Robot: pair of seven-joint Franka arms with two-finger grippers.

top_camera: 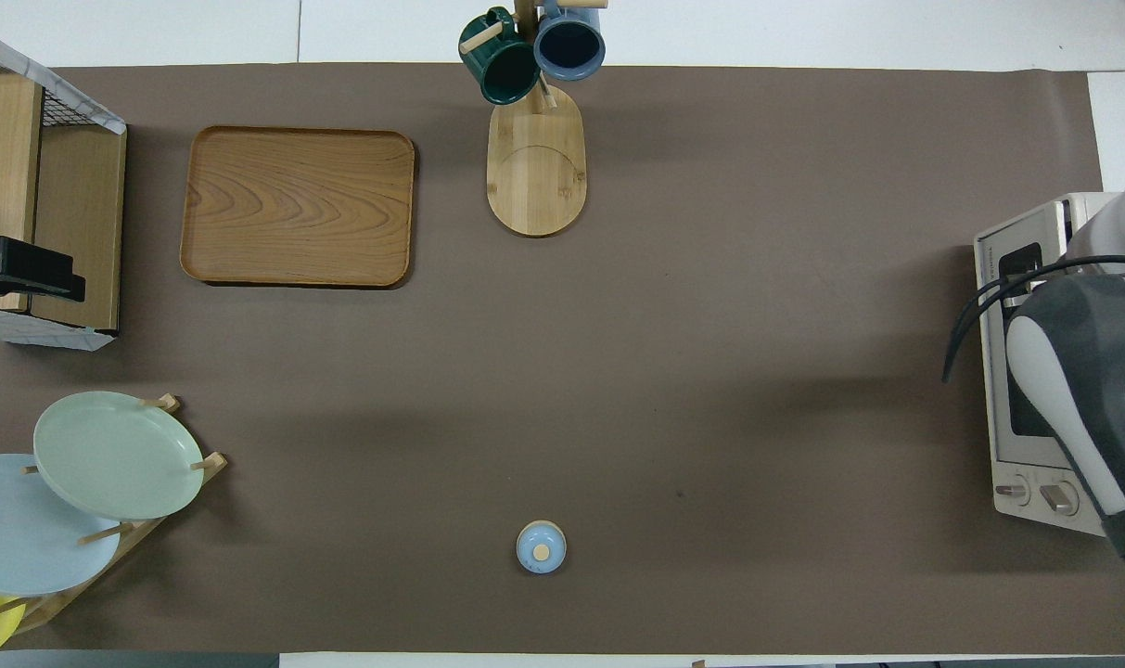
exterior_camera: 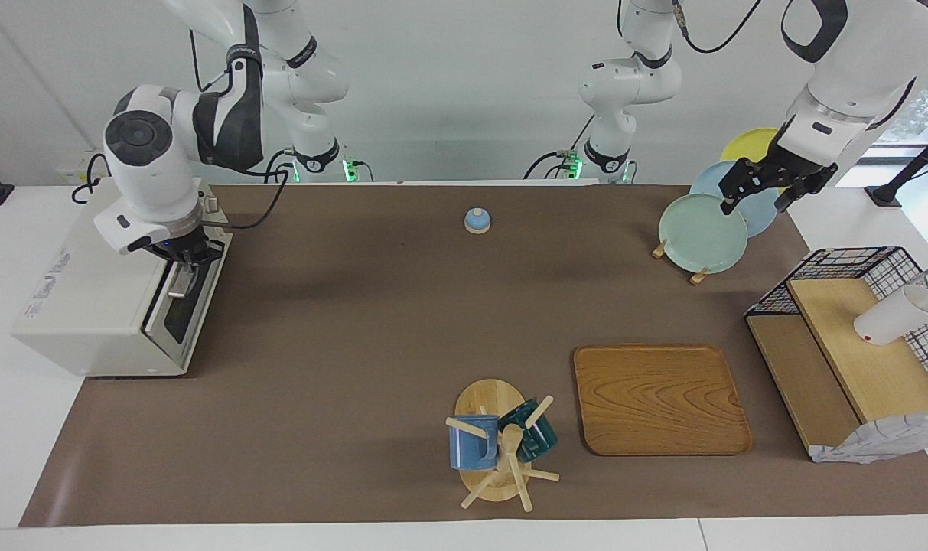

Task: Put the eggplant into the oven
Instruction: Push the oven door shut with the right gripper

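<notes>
A brown mat (exterior_camera: 372, 329) covers the white bench (exterior_camera: 20, 474). The clenched right gripper (exterior_camera: 179, 277) is by the oven (exterior_camera: 104, 298) handle; the released left gripper (exterior_camera: 762, 187) hovers near the plates (exterior_camera: 701, 233).

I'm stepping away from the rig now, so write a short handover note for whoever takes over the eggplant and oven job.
Right gripper: shut, apparently by the door handle of the oven, at the right arm's end of the table.
Left gripper: open, empty, waiting in the air near the plates.
Eggplant: not visible in either view. It may be inside the oven, but the dark glass hides that.
Done: cannot confirm. The door looks shut or nearly shut.
Left: check that the eggplant is inside, make sure the door is fully closed, then pull the right arm back.
</notes>
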